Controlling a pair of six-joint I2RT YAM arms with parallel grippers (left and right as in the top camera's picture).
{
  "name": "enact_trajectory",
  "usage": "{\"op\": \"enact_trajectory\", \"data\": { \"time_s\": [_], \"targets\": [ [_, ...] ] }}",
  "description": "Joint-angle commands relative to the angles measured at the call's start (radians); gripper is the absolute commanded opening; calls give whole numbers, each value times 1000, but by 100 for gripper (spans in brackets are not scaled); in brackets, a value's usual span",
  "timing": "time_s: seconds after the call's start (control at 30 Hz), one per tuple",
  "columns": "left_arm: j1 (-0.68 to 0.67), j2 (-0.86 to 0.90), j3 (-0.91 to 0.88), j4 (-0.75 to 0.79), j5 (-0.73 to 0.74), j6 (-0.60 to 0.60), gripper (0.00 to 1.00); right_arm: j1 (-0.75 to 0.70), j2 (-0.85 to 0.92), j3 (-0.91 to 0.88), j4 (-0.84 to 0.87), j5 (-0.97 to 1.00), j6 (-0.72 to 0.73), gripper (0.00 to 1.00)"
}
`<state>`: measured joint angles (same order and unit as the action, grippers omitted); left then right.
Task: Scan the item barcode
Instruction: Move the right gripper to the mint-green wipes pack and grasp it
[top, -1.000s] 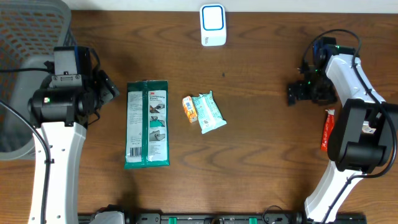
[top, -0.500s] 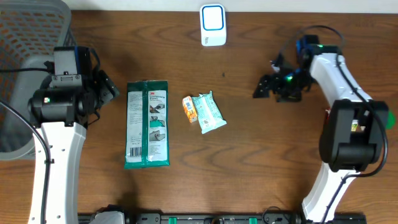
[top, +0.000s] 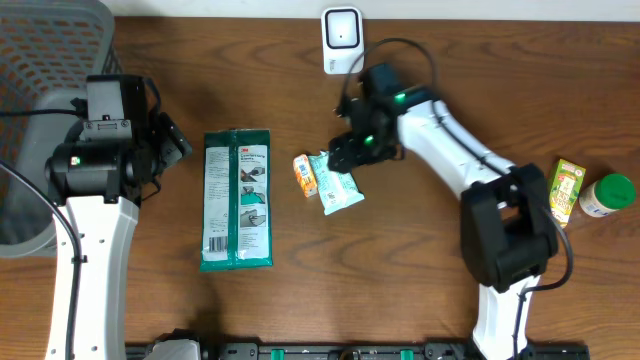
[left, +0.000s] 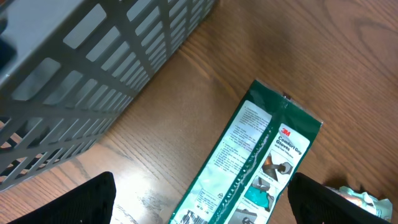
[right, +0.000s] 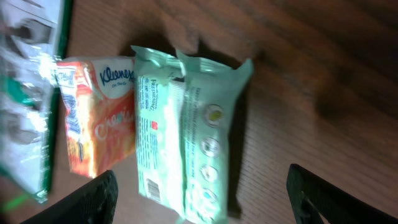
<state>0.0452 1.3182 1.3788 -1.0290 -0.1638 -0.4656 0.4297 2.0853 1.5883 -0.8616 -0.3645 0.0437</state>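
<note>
Three packs lie mid-table: a long green 3M glove pack, a small orange Kleenex pack and a mint-green wipes pack. A white scanner stands at the back edge. My right gripper hovers open over the top end of the wipes pack. Its dark fingers stand wide on either side and touch nothing. A small barcode shows on that pack, with the Kleenex pack beside it. My left gripper is open above the bare table, left of the glove pack.
A grey mesh basket fills the back left corner, close behind the left arm. At the far right stand a yellow-green juice box and a green-lidded bottle.
The right arm has swung from the far right to the centre and now hangs over the wipes pack. The juice box and bottle it covered have come into view. The left arm is still.
</note>
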Motion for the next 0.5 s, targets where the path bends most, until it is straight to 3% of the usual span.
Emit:
{"op": "enact_trajectory", "data": {
  "time_s": [0.0,0.47],
  "targets": [
    [4,-5,7,-3,-13,13,89,61,2,2,14,191,72,82],
    [4,-5,7,-3,-13,13,89,89,11,0,47,223,110,74]
  ]
}}
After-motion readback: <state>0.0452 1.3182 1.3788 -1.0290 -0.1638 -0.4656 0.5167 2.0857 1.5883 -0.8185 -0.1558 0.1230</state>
